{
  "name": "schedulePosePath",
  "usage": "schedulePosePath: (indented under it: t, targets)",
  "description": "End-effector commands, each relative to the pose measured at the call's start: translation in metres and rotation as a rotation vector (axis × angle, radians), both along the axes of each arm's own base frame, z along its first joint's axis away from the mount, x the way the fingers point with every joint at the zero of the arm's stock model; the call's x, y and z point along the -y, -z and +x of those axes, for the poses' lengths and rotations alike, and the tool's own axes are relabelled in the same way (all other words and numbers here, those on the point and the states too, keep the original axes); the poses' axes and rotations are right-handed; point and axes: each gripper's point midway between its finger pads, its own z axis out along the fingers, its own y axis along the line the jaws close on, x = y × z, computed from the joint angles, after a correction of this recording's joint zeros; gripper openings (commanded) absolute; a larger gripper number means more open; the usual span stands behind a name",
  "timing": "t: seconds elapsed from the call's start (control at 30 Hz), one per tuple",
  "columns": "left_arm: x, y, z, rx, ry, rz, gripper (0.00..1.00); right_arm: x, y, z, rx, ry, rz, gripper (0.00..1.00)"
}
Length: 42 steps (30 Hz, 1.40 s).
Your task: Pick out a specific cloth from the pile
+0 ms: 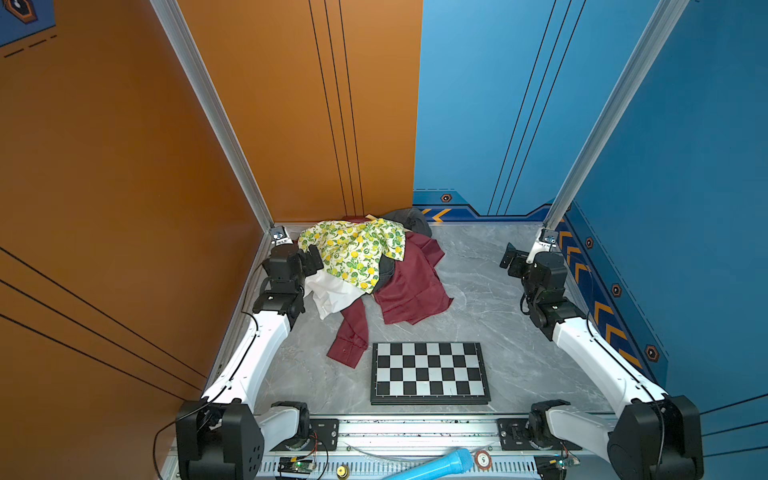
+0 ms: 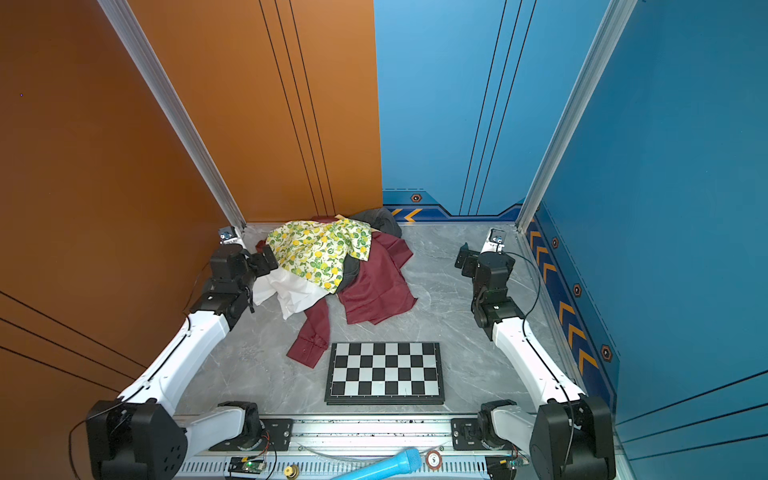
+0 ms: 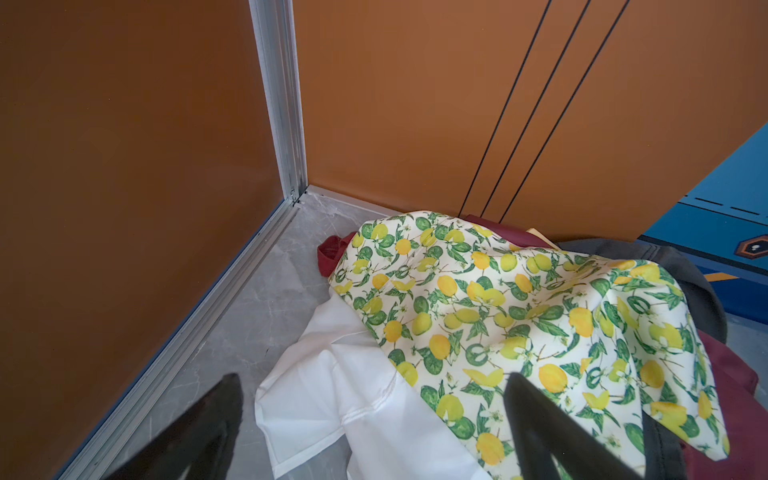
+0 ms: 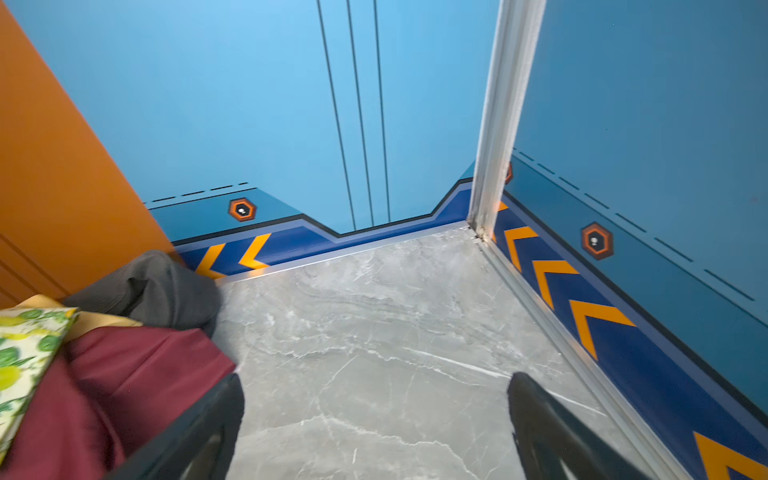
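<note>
Grey marble top (image 1: 478,291): pile (image 1: 357,253) just beside wide-spread left pincer (image 1: 314,259).

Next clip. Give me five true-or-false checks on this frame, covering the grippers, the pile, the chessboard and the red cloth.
1. The left gripper and the right gripper are both open and empty. True.
2. The lemon-print fabric lies on top of the pile. True.
3. The maroon shirt covers the chessboard. False: the chessboard lies bare in front of the pile, and the shirt's sleeve ends beside its corner.
4. The right gripper hangs over the pile. False: it is over bare table, with the pile off to its side.
5. The red cloth lies clear of the pile. False: only a small red fold shows, tucked under the lemon-print fabric's far edge.
</note>
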Motion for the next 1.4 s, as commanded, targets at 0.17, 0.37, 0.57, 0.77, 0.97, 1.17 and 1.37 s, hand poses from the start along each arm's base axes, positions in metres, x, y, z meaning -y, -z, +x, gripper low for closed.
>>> schedulePosePath:
  t: [0.17, 0.37, 0.57, 0.77, 0.97, 1.17, 1.37]
  targets:
    - [-0.011, 0.041, 0.011, -0.257, -0.052, -0.331, 0.98, -0.096, 0.018, -0.012, -0.107, -0.335, -0.027, 1.0]
    - [-0.007, 0.069, 0.028, -0.349, -0.025, -0.439, 0.96, -0.17, 0.031, -0.028, -0.144, -0.614, -0.066, 1.0]
    - [0.013, 0.087, 0.02, -0.423, 0.046, -0.467, 0.91, -0.208, 0.052, -0.032, -0.222, -0.707, -0.061, 0.99]
    - [0.033, 0.098, -0.011, -0.498, 0.122, -0.391, 0.91, -0.225, 0.082, -0.018, -0.332, -0.727, -0.05, 0.98]
    - [0.028, 0.1, -0.018, -0.533, 0.12, -0.336, 0.92, -0.242, 0.095, -0.005, -0.367, -0.755, -0.019, 0.98]
    - [0.004, 0.086, 0.009, -0.501, 0.071, -0.318, 0.93, -0.253, 0.096, 0.0, -0.372, -0.766, -0.023, 0.97]
    - [-0.03, 0.096, 0.052, -0.498, -0.025, -0.457, 0.91, -0.258, 0.096, -0.01, -0.345, -0.782, -0.067, 0.97]
